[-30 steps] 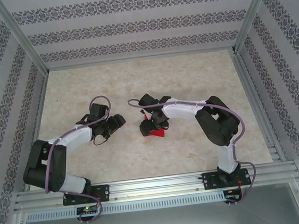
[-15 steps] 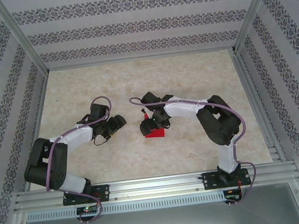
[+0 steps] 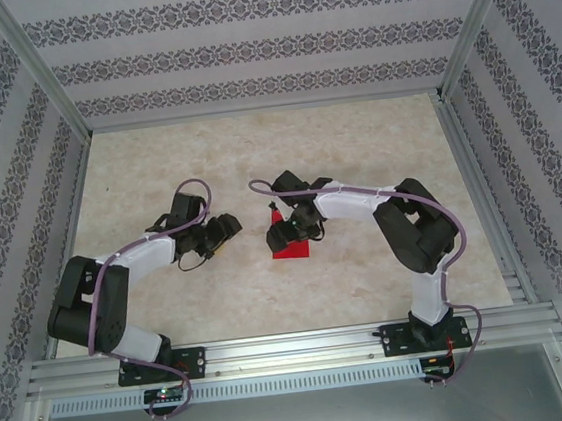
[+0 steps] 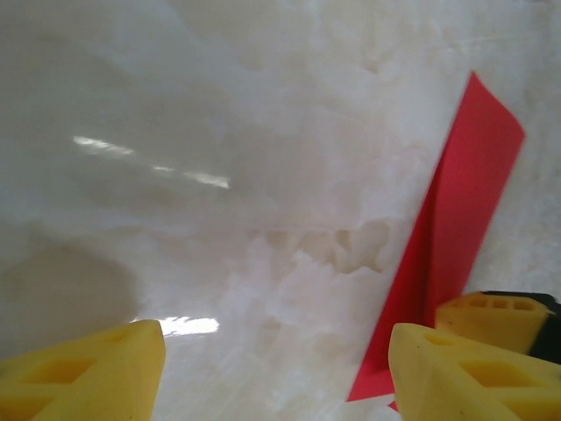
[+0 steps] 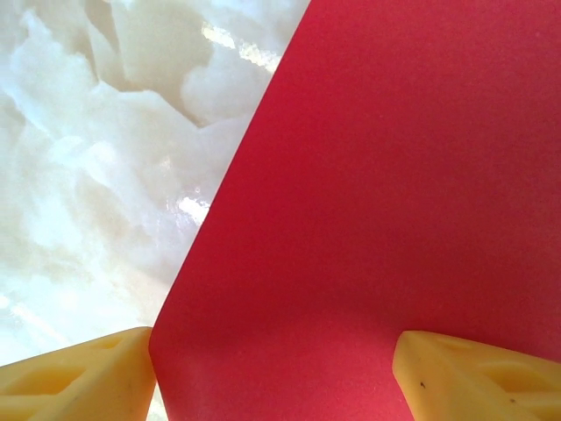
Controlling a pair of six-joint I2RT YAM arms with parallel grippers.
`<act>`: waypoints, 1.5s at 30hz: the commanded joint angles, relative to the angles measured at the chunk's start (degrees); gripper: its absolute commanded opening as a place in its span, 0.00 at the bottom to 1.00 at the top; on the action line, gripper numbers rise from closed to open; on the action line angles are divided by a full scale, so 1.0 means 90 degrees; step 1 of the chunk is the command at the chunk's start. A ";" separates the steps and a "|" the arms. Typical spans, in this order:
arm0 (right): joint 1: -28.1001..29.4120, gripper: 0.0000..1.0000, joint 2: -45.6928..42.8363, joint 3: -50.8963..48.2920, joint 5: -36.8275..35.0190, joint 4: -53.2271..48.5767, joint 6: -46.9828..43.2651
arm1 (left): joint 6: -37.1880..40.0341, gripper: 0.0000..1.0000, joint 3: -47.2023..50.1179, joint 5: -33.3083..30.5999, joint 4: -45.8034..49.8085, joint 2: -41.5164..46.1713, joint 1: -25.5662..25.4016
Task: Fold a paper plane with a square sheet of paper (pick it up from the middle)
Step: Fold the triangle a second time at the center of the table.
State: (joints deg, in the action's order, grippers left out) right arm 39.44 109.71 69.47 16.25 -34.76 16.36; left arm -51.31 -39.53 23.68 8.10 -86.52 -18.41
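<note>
The right gripper (image 5: 272, 364), jaws apart above the thin bright red folded paper (image 5: 394, 175), should press squarely onto its fold (left gripper (image 4: 276, 342), also apart, hovers alongside).

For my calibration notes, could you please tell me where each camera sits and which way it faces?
Top external: above and behind the arms, looking down at the table; both arms, left gripper, right gripper.
Left wrist: on the left arm, facing down at the table; its yellow fingers.
Right wrist: on the right arm, close above the red paper; its yellow fingers.
Shared: all three see the red paper.
</note>
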 commanded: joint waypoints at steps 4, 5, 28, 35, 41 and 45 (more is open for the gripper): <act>-0.0406 0.72 0.0088 -0.0752 0.1150 0.0678 0.0037 | -0.0487 0.63 -0.0042 0.1149 -0.1692 -0.0415 -0.0219; -0.0435 0.72 0.0062 -0.0785 0.1233 0.0723 0.0033 | -0.0575 0.62 -0.0067 0.1211 -0.1859 -0.0506 -0.0273; -0.0703 0.70 -0.0012 -0.1051 0.1746 0.0999 -0.0202 | -0.1631 0.48 -0.1171 0.1441 -0.3162 -0.2632 -0.1173; -0.0705 0.71 -0.0302 -0.1049 0.1814 0.1079 -0.0183 | -0.1534 0.39 -0.1253 0.1264 -0.2700 -0.2671 -0.1196; -0.0815 0.72 -0.1194 -0.1087 0.1383 0.1331 0.0188 | -0.1385 0.35 -0.1290 0.1061 -0.2275 -0.2655 -0.1194; -0.0890 0.67 -0.1496 -0.1045 0.0776 0.1431 0.0496 | -0.1301 0.34 -0.1305 0.1022 -0.2136 -0.2622 -0.1190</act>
State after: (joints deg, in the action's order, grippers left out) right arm 32.10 98.83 59.72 28.23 -24.29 18.24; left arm -64.79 -50.50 34.13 -14.79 -109.36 -28.23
